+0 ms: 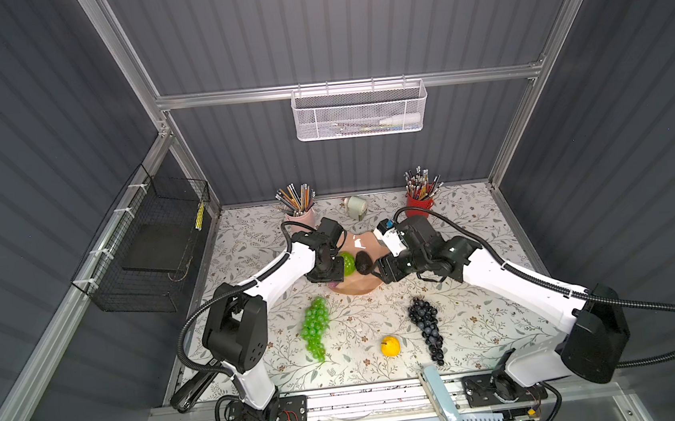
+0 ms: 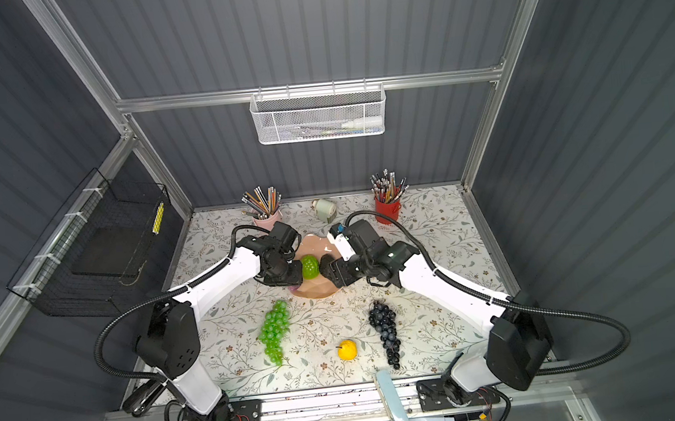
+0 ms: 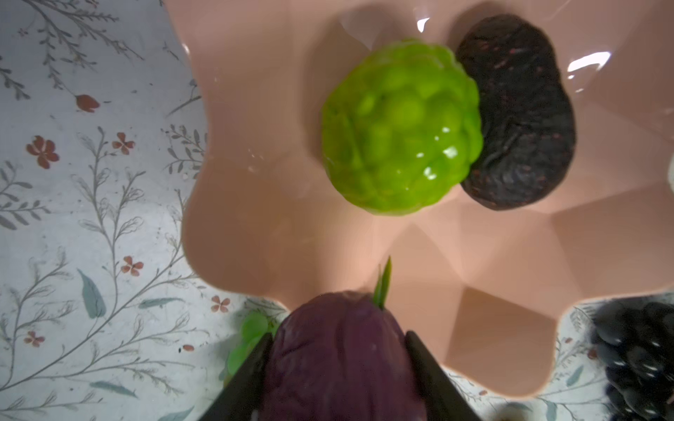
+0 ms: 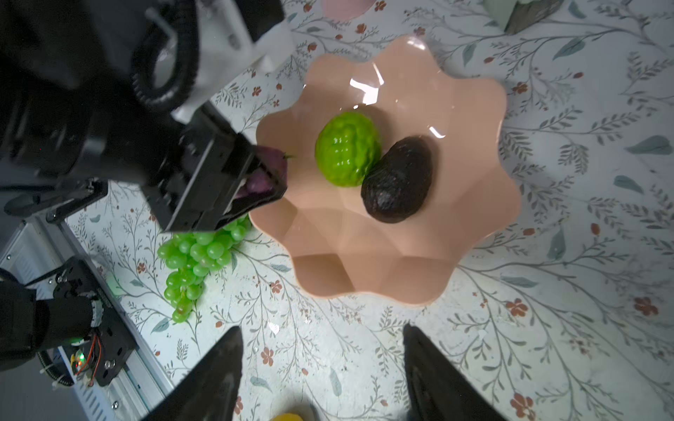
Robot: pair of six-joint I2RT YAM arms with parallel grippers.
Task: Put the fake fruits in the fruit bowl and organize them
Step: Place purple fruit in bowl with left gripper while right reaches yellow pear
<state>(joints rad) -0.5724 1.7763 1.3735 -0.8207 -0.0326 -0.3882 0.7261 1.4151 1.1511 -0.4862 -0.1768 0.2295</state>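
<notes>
Floral tabletop (image 1: 483, 323), left hand (image 3: 339, 337) gripping purple ball (image 3: 339, 371)

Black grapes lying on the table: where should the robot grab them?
Across the wide end of the dark grape bunch, the end nearer the fruit bowl, coming straight down from above. It lies flat and tapers to a thin tip, so the thick part probably gives the open right pincer most to squeeze.

Peach-pink bowl (image 4: 401, 277), lime-green ball (image 4: 346, 149), dark avocado (image 4: 397, 180), purple ball (image 3: 339, 357), floral-patterned white tabletop (image 4: 547, 291)
</notes>
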